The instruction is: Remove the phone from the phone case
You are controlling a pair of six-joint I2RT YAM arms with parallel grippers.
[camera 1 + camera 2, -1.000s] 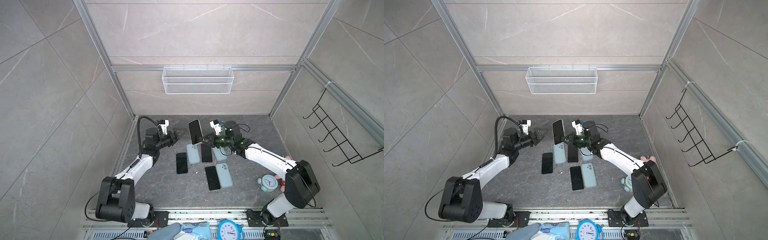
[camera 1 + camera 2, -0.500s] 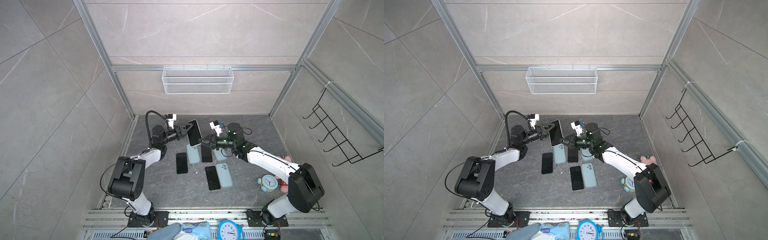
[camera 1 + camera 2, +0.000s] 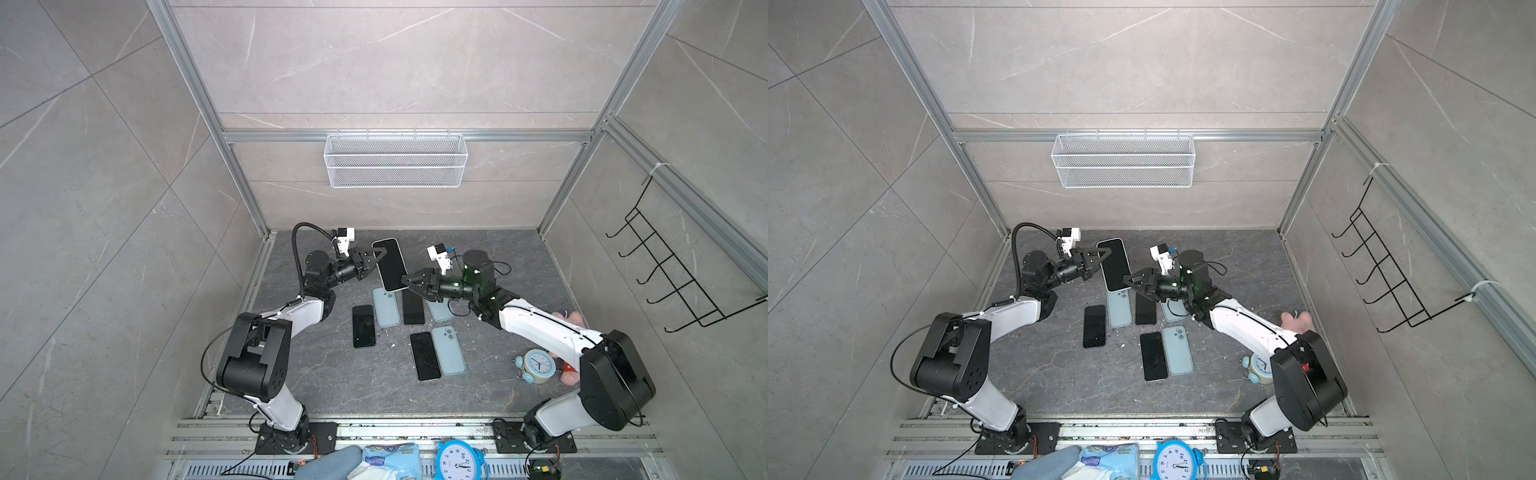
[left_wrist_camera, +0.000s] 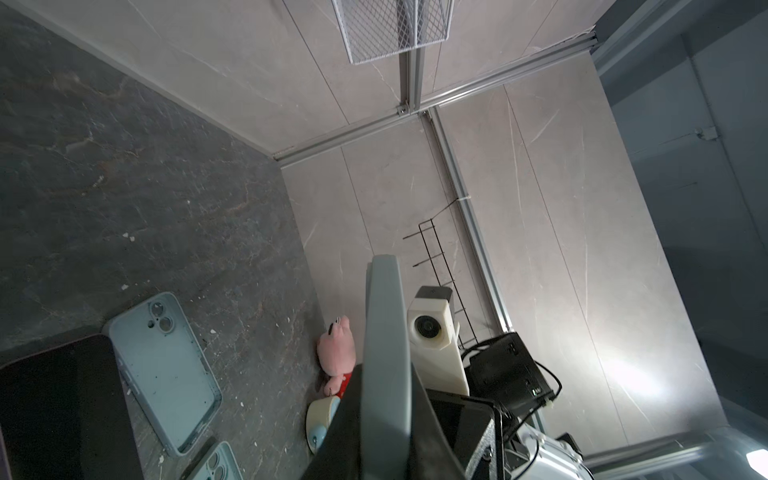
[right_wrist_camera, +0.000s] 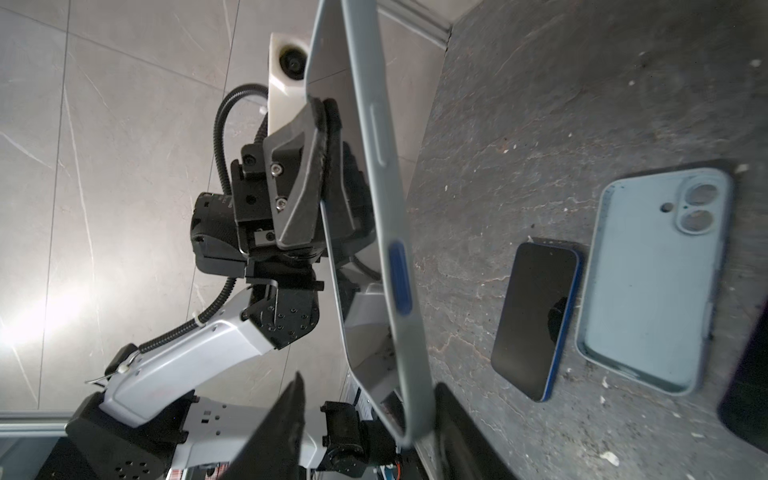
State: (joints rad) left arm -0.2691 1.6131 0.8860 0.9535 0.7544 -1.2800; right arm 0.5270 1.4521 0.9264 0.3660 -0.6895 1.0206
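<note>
On my left side, the left gripper is clamped on the cased phone. Its jaws are closed flat over the screen and the back, biting in from the long left edge, toward the far end. The right wrist view confirms it: one pad sits pressed on the glass, and the grey case rim runs past it. So this arm alone carries the phone, lifted clear of the table and tilted.

In both top views the phone's long axis runs from far to near, leaning slightly right at the near end. That puts it across the line between my two grippers. Under it on the table lie bare phones and empty pale blue cases, all well apart from the held one.

To the right, the right gripper has its jaws apart. They straddle the phone's near right corner, with a gap visible on one side at least, so I count it as holding nothing.

I judge the coming move belongs to the right arm, which is nearest the free end: close on the case lip at that corner and peel along the long axis while the left holds firm.
</note>
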